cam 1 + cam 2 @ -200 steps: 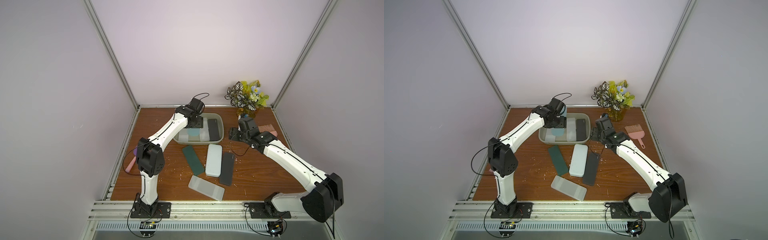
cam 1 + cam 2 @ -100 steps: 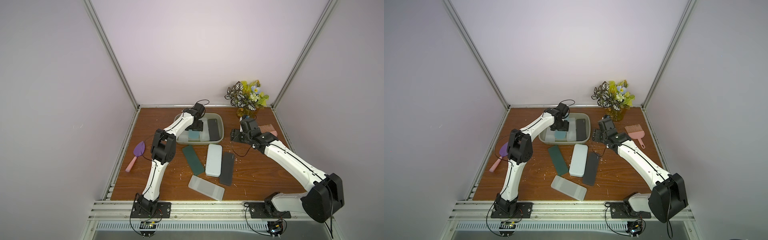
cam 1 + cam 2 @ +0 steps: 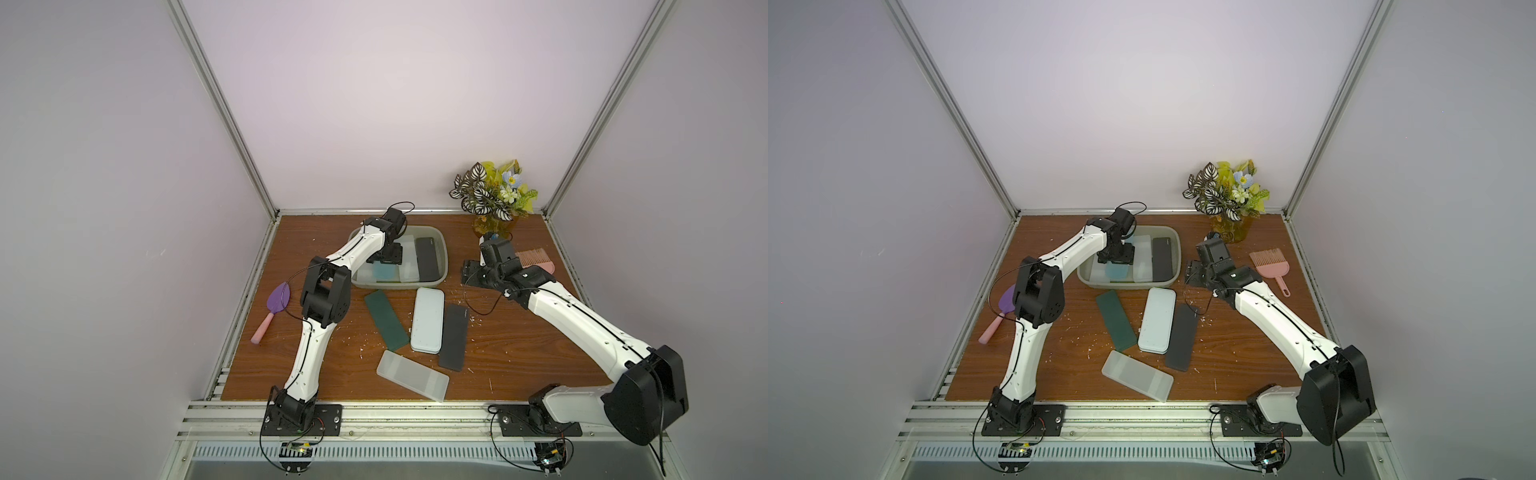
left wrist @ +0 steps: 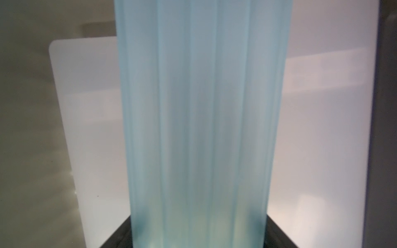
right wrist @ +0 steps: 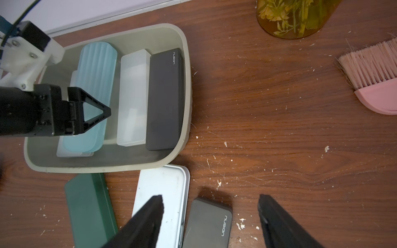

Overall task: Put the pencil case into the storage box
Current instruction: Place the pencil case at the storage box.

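Observation:
The storage box [image 3: 445, 257] [image 3: 1178, 253] [image 5: 187, 64] is a greyish-beige tub at the back of the table. Inside it a light blue ribbed pencil case [image 3: 384, 272] [image 3: 1116, 272] [image 4: 199, 107] [image 5: 94, 70] rests on a translucent white case. My left gripper [image 3: 387, 262] [image 3: 1117, 261] reaches into the box, shut on the blue case, with dark fingers [image 4: 277, 234] at each of its sides. A translucent white case [image 5: 132, 98] and a black case [image 5: 165, 98] lie beside it in the box. My right gripper [image 3: 471, 275] [image 3: 1194, 274] [image 5: 210, 198] stands open right of the box, holding nothing.
On the table in front of the box lie a dark green case [image 3: 386, 320], a white tin case [image 3: 428, 320], a black case [image 3: 454, 336] and a translucent white case [image 3: 411, 376]. A flower vase [image 3: 494, 199] and pink brush [image 3: 536, 259] stand at the back right, and a purple brush [image 3: 276, 305] lies at the left.
My left gripper has come down into the box with the blue case, and the arm's elbow has swung inward and toward the box. The right arm has barely shifted.

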{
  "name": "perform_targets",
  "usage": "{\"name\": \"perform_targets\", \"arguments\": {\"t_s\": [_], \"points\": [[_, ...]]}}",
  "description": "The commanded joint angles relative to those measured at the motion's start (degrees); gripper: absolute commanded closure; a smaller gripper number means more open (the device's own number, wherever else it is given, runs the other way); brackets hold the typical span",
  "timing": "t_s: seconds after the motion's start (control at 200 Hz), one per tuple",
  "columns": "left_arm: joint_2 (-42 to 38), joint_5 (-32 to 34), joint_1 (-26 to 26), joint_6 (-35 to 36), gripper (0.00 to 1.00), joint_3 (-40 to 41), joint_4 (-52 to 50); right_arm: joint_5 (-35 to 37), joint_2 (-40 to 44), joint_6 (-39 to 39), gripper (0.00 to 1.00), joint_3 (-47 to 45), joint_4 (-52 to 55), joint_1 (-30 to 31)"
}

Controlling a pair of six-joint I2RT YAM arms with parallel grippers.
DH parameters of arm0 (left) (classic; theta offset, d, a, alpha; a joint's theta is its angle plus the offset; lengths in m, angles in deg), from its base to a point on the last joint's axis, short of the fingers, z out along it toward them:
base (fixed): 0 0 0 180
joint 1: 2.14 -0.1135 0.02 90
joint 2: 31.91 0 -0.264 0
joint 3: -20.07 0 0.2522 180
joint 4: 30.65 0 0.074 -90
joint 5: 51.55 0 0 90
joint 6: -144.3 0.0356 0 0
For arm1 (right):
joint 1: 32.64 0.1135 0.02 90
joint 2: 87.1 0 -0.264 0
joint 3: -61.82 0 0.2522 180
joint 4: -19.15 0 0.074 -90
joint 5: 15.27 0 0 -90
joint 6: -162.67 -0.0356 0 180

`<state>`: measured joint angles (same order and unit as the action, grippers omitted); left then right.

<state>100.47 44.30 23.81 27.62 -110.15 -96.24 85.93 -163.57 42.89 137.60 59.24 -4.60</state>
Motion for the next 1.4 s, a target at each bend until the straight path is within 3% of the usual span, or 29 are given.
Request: {"name": "perform_targets", "arguments": {"t_s": [0.0,0.976,1.391], "points": [[-0.6,1.2,-0.6,-1.2,0.25,0.1,-0.5,-0.7,2.0,0.7,0.23,-0.1,-1.2,-0.3],[3.5,-4.1,0.6,-3.4,0.17,-2.9,-0.2,-1.5,1.9,0.5,0.24,-0.2,-1.4,-0.6],[-2.1,0.9,0.4,-2.6,0.15,-4.2,-0.2,-1.8,1.0,0.7,0.24,1.1,-1.3,-0.6]]}}
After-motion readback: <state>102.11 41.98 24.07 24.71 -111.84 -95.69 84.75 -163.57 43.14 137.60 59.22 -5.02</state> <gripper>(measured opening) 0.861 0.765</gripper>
